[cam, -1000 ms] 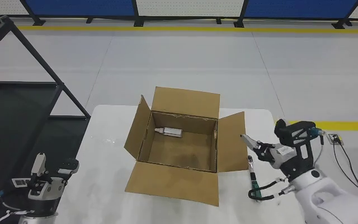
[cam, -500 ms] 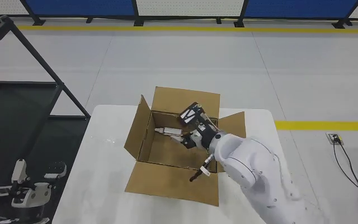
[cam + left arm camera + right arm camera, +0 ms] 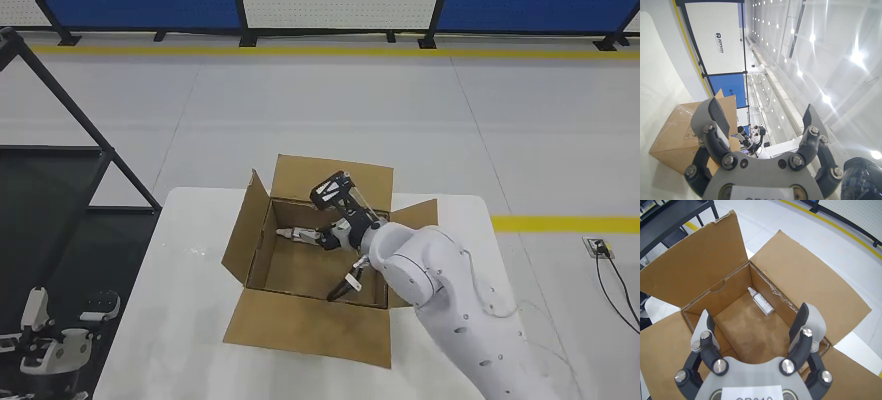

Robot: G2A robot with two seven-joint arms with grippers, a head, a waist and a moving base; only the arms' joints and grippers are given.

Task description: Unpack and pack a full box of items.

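Cardboard box [image 3: 300,330] is sitting mid-desk with all 4 flaps folded outward, so the opening is giving free access from above.

Far left: left arm [image 3: 60,340] is held raised off the desk's [image 3: 180,300] left edge, well apart from the box. Its jaws are standing apart and gripping nothing. From its wrist view they are pointing up toward the ceiling. It is probably parking there to keep the approach clear.

Centre: 1 small white bottle [image 3: 762,303] is lying on its side on the box floor, pressed along the far wall with its cap pointing toward a corner. It is the only item I can see inside, so the unpacking is likely nearing its end.

Right: right arm [image 3: 430,280] is reaching in over the right flap. Its jaws are spread wide above the box floor and holding nothing, with the bottle lying ahead of them. The wall is crowding 1 side of the bottle, so I judge that 1 jaw will need to slip in between.
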